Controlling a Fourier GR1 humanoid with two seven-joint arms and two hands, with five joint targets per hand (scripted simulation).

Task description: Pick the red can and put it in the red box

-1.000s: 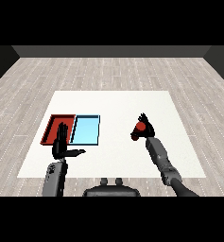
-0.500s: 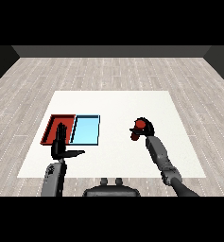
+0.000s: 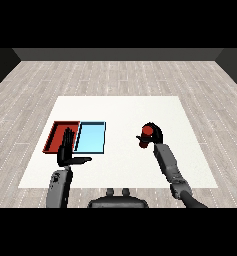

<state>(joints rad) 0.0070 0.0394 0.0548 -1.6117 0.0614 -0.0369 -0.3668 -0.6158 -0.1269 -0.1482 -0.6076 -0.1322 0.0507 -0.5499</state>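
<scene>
Red can (image 3: 147, 132) inside curled right hand (image 3: 154, 136), seemingly lifted; left hand (image 3: 66, 150) spread.

Two grey segmented forearms; black left hand (image 3: 66, 151) with slender fingers and thumb; black right hand (image 3: 154, 135), same build

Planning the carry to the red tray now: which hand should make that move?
The right hand. Its fingers are already curled round the red can, right of the trays. The left hand is open and holds nothing, though it sits beside the red tray, so the right arm must cross over the light blue tray.
</scene>
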